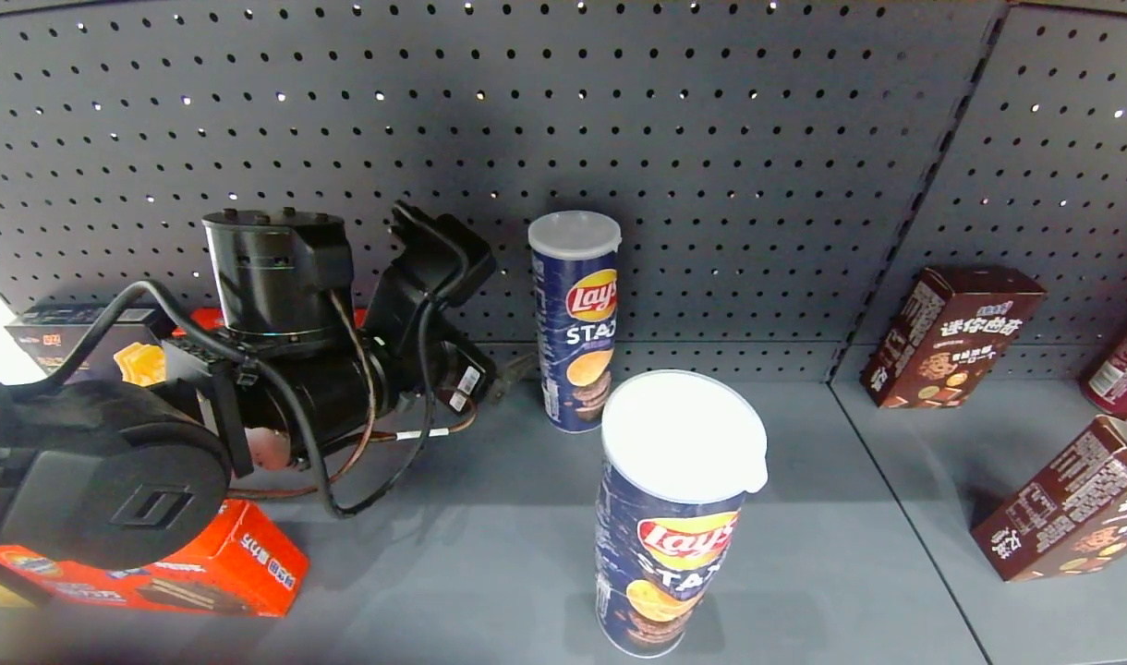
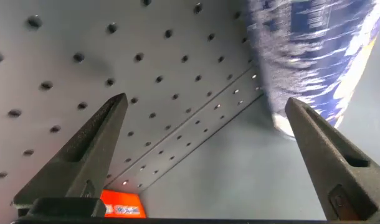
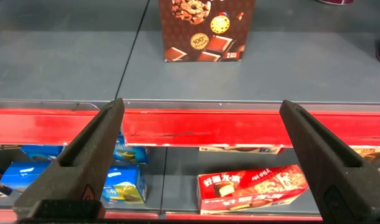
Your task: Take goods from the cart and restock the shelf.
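Left tool (image 2: 205, 101): fingers spread, holding nothing, low on the shelf (image 1: 490, 517) just beside the rear chip canister (image 1: 577, 319). That canister stands upright near the pegboard back panel (image 1: 711, 139), outside the jaws.

Hazard: a sideways swing of a finger would likely topple this tall, narrow canister toward the front chip canister (image 1: 674, 517).

Right tool (image 3: 201, 104): spread, empty, facing the red edge strip (image 3: 202, 127). Advancing at this height risks striking it.

A red-and-yellow logo above white lettering stands on the chip can (image 1: 577, 323) just beside the left hand (image 2: 205, 107), and on the nearer can (image 1: 674, 545), which is well apart from it. White characters mark the brown box (image 1: 951, 337) far from that hand.
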You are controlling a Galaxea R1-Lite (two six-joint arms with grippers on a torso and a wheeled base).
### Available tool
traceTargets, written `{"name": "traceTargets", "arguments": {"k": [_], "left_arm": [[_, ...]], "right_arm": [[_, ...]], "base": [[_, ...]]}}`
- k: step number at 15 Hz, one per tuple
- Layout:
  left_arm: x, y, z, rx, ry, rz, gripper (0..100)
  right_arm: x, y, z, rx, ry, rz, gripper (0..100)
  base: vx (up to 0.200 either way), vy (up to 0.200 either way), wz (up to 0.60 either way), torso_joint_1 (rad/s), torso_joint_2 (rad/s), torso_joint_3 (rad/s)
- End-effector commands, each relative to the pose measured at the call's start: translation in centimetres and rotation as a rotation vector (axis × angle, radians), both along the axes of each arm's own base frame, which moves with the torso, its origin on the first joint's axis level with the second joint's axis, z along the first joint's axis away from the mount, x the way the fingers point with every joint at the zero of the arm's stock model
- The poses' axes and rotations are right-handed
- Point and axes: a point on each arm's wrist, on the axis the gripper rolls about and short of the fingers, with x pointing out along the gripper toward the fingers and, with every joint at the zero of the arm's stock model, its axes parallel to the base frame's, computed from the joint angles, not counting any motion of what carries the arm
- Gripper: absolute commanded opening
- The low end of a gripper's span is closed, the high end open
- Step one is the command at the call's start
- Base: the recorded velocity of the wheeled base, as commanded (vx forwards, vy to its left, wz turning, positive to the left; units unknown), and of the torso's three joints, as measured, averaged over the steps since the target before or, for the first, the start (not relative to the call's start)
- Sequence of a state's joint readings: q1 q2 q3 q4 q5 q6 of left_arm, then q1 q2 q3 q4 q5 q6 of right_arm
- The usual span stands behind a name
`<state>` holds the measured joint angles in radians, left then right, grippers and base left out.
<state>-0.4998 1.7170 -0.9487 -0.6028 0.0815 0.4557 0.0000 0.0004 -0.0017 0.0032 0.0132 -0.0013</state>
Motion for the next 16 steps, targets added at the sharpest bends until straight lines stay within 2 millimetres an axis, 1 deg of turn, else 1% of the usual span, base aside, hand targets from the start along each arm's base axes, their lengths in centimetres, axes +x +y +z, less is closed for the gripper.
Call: {"name": "traceTargets", "arguments": {"k": [1, 5, 8, 11, 14, 16], "left_arm": [[0.3, -0.4, -0.3, 0.003, 0.006, -0.007, 100], [1.0, -1.3, -0.4, 0.002, 0.006, -0.013, 100], [1.4, -1.5, -0.6, 0.002, 0.009, 0.0, 100], [1.4, -1.3, -0.6, 0.001, 0.008, 0.005, 100], [1.6, -0.7, -0.8, 0.007, 0.015, 0.031, 100], [1.2, -0.4, -0.4, 0.0, 0.006, 0.036, 100]], "right_arm": [[0.0, 0.0, 0.0, 0.0, 0.001, 0.001, 100], [0.0, 0.0, 0.0, 0.0, 0.001, 0.001, 100], [0.0, 0.0, 0.0, 0.0, 0.0, 0.001, 100], [0.0, 0.0, 0.0, 0.0, 0.001, 0.001, 100], [0.0, 0.0, 0.0, 0.0, 0.0, 0.001, 100], [0.0, 0.0, 0.0, 0.0, 0.0, 0.001, 100]], "base": [[0.0, 0.0, 0.0, 0.0, 0.0, 0.0], [0.0, 0.0, 0.0, 0.0, 0.0, 0.0], [0.0, 0.0, 0.0, 0.0, 0.0, 0.0], [0.0, 0.0, 0.0, 0.0, 0.0, 0.0], [0.0, 0.0, 0.0, 0.0, 0.0, 0.0], [0.0, 0.0, 0.0, 0.0, 0.0, 0.0]]}}
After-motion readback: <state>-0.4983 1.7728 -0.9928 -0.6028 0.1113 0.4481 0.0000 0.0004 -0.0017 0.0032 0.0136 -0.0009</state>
